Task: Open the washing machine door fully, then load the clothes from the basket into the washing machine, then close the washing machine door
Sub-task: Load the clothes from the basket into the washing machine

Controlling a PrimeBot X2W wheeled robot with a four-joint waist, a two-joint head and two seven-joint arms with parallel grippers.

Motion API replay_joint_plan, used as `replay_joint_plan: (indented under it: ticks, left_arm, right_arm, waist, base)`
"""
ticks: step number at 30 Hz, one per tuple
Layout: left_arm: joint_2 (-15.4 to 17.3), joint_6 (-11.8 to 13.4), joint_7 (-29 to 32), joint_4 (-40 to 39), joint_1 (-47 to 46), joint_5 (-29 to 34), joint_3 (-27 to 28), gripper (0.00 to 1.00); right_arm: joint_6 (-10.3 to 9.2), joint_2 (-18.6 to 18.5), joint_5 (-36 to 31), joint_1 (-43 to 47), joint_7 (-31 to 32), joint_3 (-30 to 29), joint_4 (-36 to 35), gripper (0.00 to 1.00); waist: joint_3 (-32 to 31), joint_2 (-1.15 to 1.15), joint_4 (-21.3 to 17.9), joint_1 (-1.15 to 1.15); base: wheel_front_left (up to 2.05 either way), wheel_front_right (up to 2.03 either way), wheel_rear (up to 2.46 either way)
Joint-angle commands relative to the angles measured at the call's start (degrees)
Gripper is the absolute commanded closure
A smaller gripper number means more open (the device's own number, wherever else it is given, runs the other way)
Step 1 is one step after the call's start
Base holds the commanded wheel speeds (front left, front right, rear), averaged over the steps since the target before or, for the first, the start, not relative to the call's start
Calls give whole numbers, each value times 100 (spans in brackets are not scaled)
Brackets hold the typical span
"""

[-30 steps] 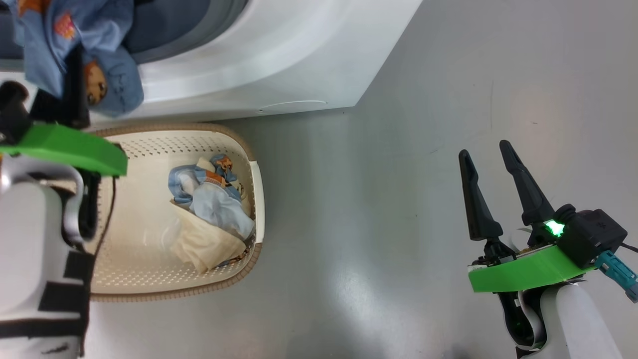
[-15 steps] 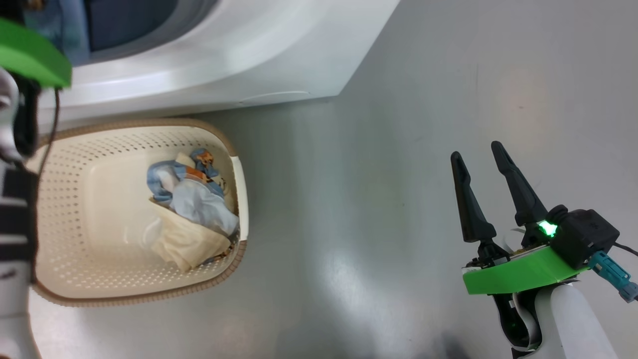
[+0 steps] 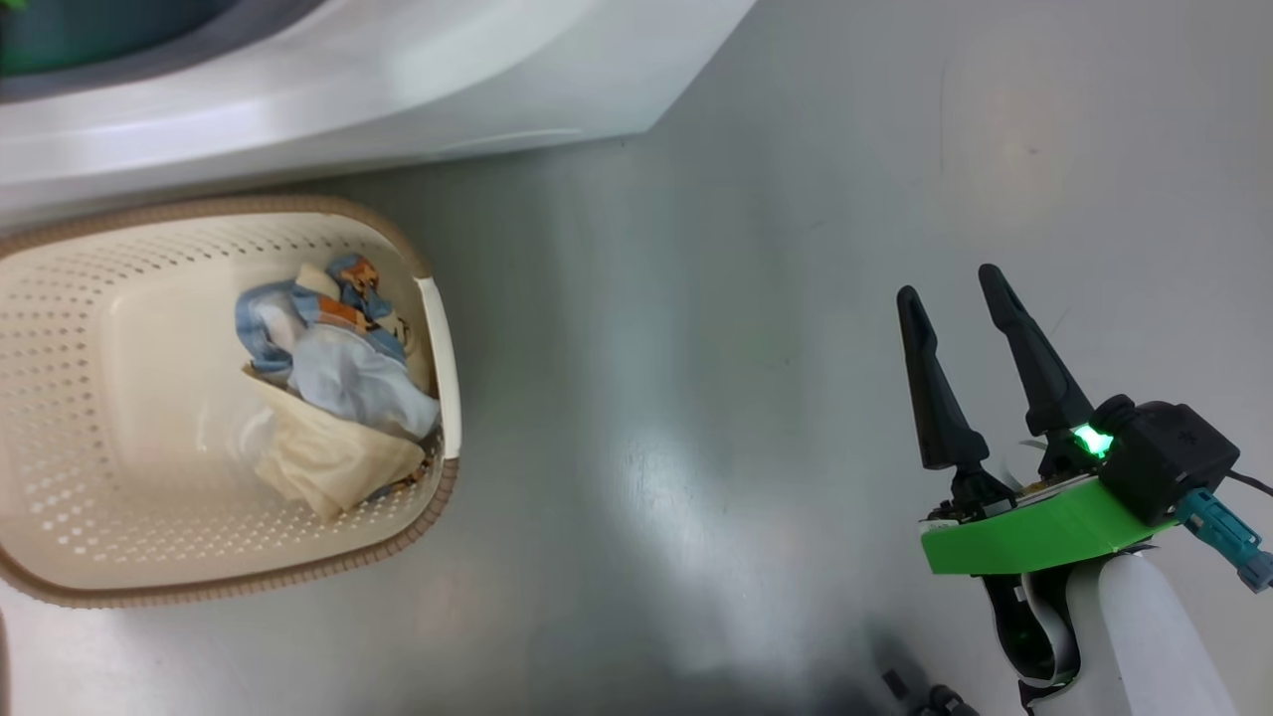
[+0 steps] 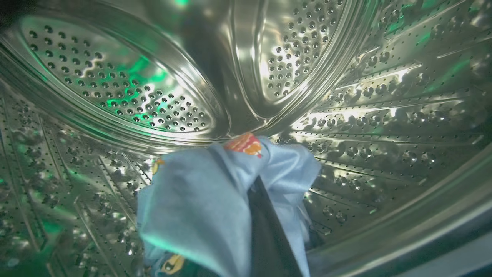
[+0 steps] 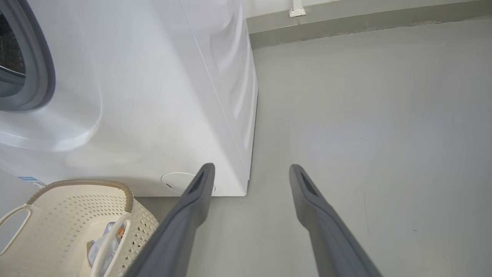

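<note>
In the left wrist view my left gripper (image 4: 255, 184) is inside the washing machine's perforated steel drum (image 4: 153, 96). It is shut on a blue garment with orange prints (image 4: 200, 204), which drapes over its dark finger (image 4: 267, 234). The white washing machine (image 3: 398, 89) stands above the cream basket (image 3: 60, 557). The rest of the clothes (image 3: 328, 398), light blue and cream-beige, lie against the basket's right wall. My right gripper (image 3: 947, 282) hovers open over the floor, far right of the basket, with nothing in it. The washing machine door is out of view.
In the right wrist view, the open right gripper (image 5: 251, 166) points at the machine's lower corner (image 5: 230, 154). The grey rubber ring (image 5: 42, 77) is at upper left, the basket (image 5: 57, 215) at lower left. Bare grey floor (image 5: 365, 134) runs to a wall skirting (image 5: 346, 23).
The head camera has swung, shifting the whole picture left and up. My left arm has carried the blue garment out of the head view and into the machine. The right gripper has moved down a little.
</note>
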Motion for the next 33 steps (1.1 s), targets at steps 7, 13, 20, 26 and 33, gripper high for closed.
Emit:
replay_joint_plan:
  ticks: [7,13,20,26,33]
  left_arm:
    - [394,121,-726,304,-730,302,-92,100]
    - [413,92,-941,666,-1057,336,-138,100]
    - [376,-47,-931,1275,-1273,165,-113,100]
    - [284,-90,-663,1803,-1436,39,-126,0]
    - [154,31,-459,2185,-1463,-100,-82,0]
  right_arm:
    - [8,42,82,112,-27,157,-194,0]
    - [8,42,85,106,-27,202,-211,0]
    - [8,42,133,72,-27,298,-142,0]
    - [8,42,156,40,-27,283,-80,0]
    - [8,42,139,40,-27,257,-47,0]
  waist:
    - [328,0,-35,0]
    - [446,0,-78,0]
    - [446,0,-163,0]
    - [408,0,-155,0]
    - [271,0,-72,0]
  base:
    - [0,0,0]
    - [0,0,0]
    - [0,0,0]
    - [0,0,0]
    - [0,0,0]
